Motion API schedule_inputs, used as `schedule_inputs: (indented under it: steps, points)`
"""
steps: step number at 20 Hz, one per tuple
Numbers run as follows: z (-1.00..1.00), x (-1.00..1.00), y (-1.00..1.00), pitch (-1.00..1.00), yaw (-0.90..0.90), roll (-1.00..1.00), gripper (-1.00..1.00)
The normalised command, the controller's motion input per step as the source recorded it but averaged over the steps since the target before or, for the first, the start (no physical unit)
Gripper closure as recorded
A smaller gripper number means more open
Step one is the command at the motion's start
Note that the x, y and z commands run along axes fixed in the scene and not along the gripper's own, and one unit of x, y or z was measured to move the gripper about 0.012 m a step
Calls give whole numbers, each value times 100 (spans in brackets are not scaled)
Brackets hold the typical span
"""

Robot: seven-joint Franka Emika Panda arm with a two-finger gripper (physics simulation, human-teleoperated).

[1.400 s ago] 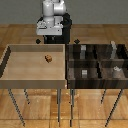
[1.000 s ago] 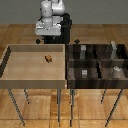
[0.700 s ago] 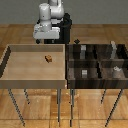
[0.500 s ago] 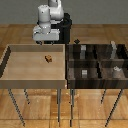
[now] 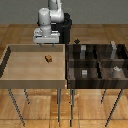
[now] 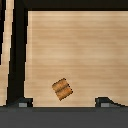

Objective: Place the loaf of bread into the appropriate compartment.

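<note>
- One loaf of bread, one walled tray tabletop, one dark divided bin w/ several compartments.
- Loaf: tiny brown block, tan specks, banded top in wrist view.
- Sits toward tabletop's far edge, apart from all walls, open wood all round.
- Tool hovers over far edge, fingertips spread wide, holding nothing.

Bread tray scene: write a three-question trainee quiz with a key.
1. True or false: the gripper holds the bread.
2. The bread lies in: A) the light wooden tray; B) the dark divided box.
3. Fill in: in the exterior view, the divided box stands on the tray's ____ side.

Key: 1 false; 2 A; 3 right.
</note>
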Motion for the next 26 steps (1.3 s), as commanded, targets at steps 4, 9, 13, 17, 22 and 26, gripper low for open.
schedule_inputs:
  steps: [4,9,13,17,22,26]
  points:
    - [-100,0,0,0,0,0,-100]
    - [-100,0,0,0,0,0,-100]
    - [-75,0,0,0,0,0,100]
    - [0,0,0,0,0,0,100]
    - [20,0,0,0,0,0,100]
    - [75,0,0,0,0,0,100]
